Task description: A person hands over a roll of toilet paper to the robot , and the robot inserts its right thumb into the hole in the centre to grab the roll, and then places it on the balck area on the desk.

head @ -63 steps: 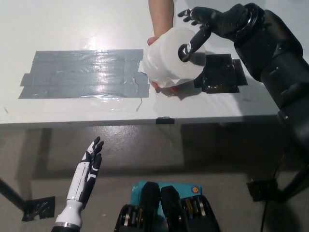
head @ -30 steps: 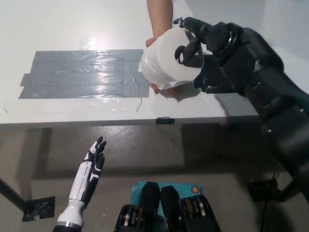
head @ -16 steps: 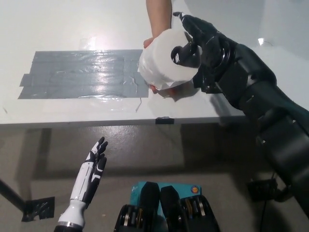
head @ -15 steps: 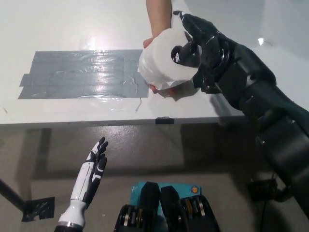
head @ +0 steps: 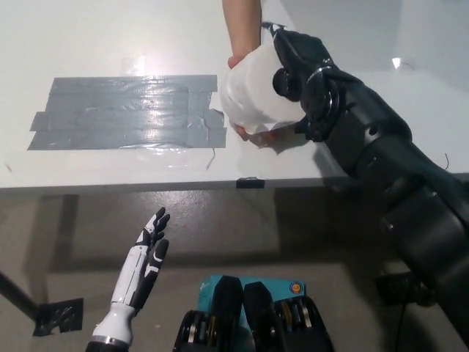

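Right hand (head: pixel 297 62) now deeper in roll (head: pixel 256 95), gripping it, person's hand (head: pixel 249 128) beneath

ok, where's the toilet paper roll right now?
Head view, upper middle: the toilet paper roll is above the desk, between the person's hand and the black right hand, just right of the grey tape patch.

A single head view looks steeply down from above the desk's (head: pixel 110 172) near edge, facing forward across its white top. It takes in floor below that edge, and the far side seems cut off, so no second view overlaps.
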`<state>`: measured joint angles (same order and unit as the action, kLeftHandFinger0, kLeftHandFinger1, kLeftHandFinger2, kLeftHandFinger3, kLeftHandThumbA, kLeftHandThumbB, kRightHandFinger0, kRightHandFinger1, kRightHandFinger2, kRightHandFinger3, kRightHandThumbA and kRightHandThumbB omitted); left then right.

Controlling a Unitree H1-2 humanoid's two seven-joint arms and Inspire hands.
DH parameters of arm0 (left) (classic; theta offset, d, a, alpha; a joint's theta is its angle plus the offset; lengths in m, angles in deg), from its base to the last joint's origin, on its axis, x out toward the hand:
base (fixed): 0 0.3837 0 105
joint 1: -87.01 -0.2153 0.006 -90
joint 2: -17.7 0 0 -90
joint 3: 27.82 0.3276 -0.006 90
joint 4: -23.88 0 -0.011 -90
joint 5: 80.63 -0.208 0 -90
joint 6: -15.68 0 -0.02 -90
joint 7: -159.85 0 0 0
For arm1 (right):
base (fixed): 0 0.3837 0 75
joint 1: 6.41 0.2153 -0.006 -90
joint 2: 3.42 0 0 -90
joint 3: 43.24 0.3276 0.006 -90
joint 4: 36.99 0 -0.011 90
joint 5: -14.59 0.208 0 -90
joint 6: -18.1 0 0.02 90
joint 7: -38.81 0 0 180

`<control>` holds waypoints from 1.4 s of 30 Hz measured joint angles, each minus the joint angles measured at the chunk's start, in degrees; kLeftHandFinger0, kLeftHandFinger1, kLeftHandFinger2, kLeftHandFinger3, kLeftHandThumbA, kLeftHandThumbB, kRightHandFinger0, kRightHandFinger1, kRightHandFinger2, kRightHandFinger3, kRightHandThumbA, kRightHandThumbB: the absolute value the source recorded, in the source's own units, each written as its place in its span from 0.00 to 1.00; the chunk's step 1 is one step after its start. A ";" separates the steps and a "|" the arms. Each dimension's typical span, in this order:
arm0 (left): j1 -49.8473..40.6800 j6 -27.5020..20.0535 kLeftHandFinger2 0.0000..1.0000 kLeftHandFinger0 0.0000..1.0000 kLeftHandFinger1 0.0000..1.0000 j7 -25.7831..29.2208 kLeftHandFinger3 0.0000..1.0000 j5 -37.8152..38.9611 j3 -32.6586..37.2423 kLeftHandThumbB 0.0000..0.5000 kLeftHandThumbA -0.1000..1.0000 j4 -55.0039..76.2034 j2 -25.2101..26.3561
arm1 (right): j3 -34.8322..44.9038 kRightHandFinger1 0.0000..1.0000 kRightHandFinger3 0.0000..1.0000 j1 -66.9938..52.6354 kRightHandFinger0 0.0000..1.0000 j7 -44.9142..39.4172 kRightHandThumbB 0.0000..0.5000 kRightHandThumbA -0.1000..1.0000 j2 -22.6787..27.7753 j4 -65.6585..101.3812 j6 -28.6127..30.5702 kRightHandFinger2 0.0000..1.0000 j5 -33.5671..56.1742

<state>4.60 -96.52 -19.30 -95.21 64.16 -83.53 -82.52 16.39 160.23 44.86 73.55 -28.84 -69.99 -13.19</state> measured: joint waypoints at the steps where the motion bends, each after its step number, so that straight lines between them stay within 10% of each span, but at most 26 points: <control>1: 0.00 0.00 1.00 1.00 1.00 0.00 1.00 0.00 0.00 0.26 1.00 0.00 0.00 | -0.18 0.26 0.36 -0.09 0.07 -0.37 0.48 0.00 -0.05 -0.04 -0.07 0.35 -0.11; 4: 0.02 0.00 1.00 1.00 1.00 -0.01 1.00 0.01 0.00 0.26 1.00 0.03 0.00 | -0.34 0.35 0.71 -0.32 0.15 -2.49 0.41 0.00 -0.29 -0.22 -0.69 0.45 -0.22; 7: 0.17 -0.01 1.00 1.00 1.00 -0.01 1.00 0.01 0.00 0.29 1.00 0.02 0.02 | 0.14 0.36 0.75 -0.25 0.22 -4.65 0.51 0.00 -0.18 -0.22 -1.55 0.45 -0.06; 9: 0.33 -0.01 1.00 1.00 1.00 -0.02 1.00 0.03 0.00 0.30 1.00 0.02 0.03 | 0.59 0.27 0.63 -0.25 0.11 -5.87 0.52 0.00 0.11 -0.21 -1.84 0.36 0.14; 10: 0.37 -0.01 1.00 1.00 1.00 -0.02 1.00 0.03 0.00 0.30 1.00 0.02 0.03 | 0.76 0.06 0.20 -0.24 0.00 -6.21 0.57 0.00 0.21 -0.21 -1.95 0.19 0.20; 16: 1.56 0.00 1.00 1.00 1.00 -0.03 1.00 0.08 -0.01 0.26 1.00 -0.12 0.10 | 4.45 0.22 0.17 -0.21 0.00 -10.59 0.58 0.00 1.67 -0.21 -2.96 0.47 2.24; 17: 2.08 -0.01 1.00 1.00 1.00 -0.02 1.00 0.09 -0.01 0.25 1.00 -0.12 0.18 | 5.99 0.34 0.27 -0.20 0.00 -11.71 0.55 0.00 1.94 -0.21 -3.25 0.65 3.02; 22: 3.23 0.00 1.00 1.00 1.00 -0.03 1.00 0.08 -0.01 0.24 1.00 -0.45 0.33 | 16.74 0.45 0.58 -0.32 0.00 -14.23 0.57 0.00 2.57 -0.23 -4.55 0.77 8.21; 23: 3.35 -0.01 1.00 1.00 1.00 -0.02 1.00 0.08 -0.01 0.23 1.00 -0.61 0.32 | 18.97 0.40 1.00 -0.41 0.00 -14.68 0.44 0.00 2.72 -0.26 -4.97 0.86 9.51; 36: 3.44 0.09 1.00 1.00 1.00 -0.05 1.00 0.07 0.00 0.19 1.00 -1.34 0.29 | 46.36 0.11 0.98 -4.02 0.00 -17.54 0.41 0.00 3.10 -0.89 -9.83 0.67 23.37; 42: 3.46 0.08 1.00 1.00 1.00 -0.03 1.00 0.08 0.00 0.20 1.00 -1.40 0.29 | 56.50 0.15 0.94 -4.18 0.00 -18.80 0.31 0.00 3.93 -1.02 -12.56 0.69 29.35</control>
<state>8.07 -96.44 -19.34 -95.13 64.16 -84.93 -82.23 72.89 156.06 26.05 77.48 -29.85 -82.56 16.16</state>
